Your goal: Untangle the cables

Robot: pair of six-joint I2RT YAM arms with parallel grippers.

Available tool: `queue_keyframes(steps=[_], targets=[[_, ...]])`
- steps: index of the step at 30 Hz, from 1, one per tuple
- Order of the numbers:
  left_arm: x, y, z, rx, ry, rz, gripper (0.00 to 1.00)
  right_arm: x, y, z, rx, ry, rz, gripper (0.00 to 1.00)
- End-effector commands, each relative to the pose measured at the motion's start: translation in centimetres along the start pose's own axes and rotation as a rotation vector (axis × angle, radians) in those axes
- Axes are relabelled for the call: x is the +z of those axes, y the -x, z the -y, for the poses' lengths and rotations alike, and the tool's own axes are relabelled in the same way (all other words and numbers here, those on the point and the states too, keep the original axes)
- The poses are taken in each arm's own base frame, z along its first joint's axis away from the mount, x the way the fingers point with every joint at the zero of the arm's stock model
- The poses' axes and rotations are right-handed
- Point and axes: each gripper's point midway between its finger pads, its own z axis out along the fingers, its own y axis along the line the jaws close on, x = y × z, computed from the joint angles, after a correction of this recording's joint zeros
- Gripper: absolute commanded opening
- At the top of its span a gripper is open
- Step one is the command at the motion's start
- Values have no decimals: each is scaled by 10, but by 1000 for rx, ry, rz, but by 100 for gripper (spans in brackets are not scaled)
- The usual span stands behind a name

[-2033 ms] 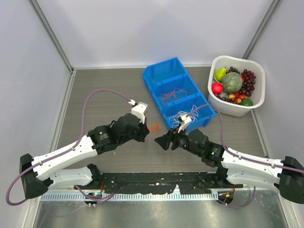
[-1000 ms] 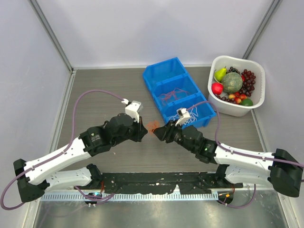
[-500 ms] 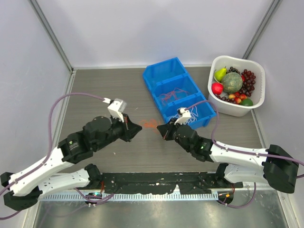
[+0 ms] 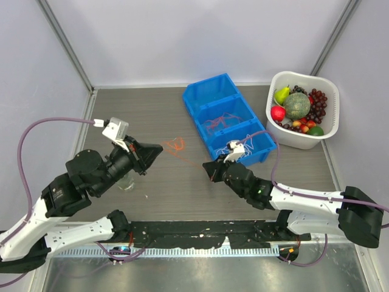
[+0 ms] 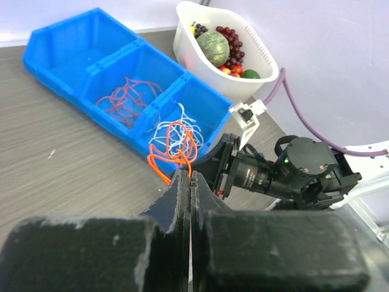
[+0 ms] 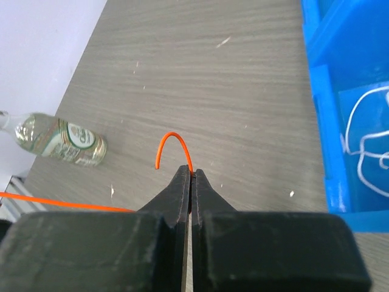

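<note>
My left fingers [image 5: 180, 204] and right fingers [image 6: 180, 193] each pinch the orange cable [image 5: 182, 141], drawn between them, curls not yet loosened. The white cable [image 5: 165, 130] and pink cable [image 5: 121, 100] lie separately in the bin [image 5: 58, 48].

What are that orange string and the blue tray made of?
The orange cord: likely thin plastic-coated wire or string; it forms springy curls. The blue bin: probably moulded plastic; uniform colour, slight sheen, thin rigid dividers.

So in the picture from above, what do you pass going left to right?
First the bottle, then the left gripper, orange cable, blue bin, white fruit basket.
</note>
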Motion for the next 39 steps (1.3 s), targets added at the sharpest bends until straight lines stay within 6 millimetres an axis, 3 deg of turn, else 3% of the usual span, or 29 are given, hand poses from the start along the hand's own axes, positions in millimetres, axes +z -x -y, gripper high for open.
queue_keyframes(steps=[1, 3, 5, 8, 13, 15, 17, 18, 20, 22, 29, 35, 39], targets=[[-18, 58, -1, 51, 34, 142, 0, -3, 23, 34, -107, -193, 78, 1], [-16, 49, -11, 85, 91, 91, 0, -14, 48, 31, -144, -210, 133, 1], [-9, 29, -21, 107, 138, 29, 0, -30, 79, 15, -142, -160, 198, 1], [4, -6, -25, 107, 133, -45, 0, -45, 108, -17, -118, -45, 235, 1], [22, -71, -38, 104, 156, -196, 1, -59, 127, -67, -61, 152, 214, 1], [22, -89, -46, 113, 186, -239, 14, -65, 135, -82, -34, 209, 216, 1], [20, -100, -53, 110, 202, -253, 46, -69, 140, -94, -26, 254, 209, 1], [20, -104, -55, 106, 198, -247, 55, -71, 144, -99, -21, 269, 210, 1], [20, -102, -50, 72, 157, -198, 69, -74, 146, -109, -16, 302, 196, 1], [21, -105, -37, 58, 60, -178, 73, -77, 149, -117, -13, 329, 185, 1], [39, -65, 32, 32, -269, 8, 89, -95, 158, -137, -5, 412, 149, 1], [70, -53, 62, 50, -355, 30, 90, -108, 165, -149, 6, 469, 140, 1], [71, -56, 94, 47, -520, 8, 87, -111, 167, -152, 18, 484, 141, 1]])
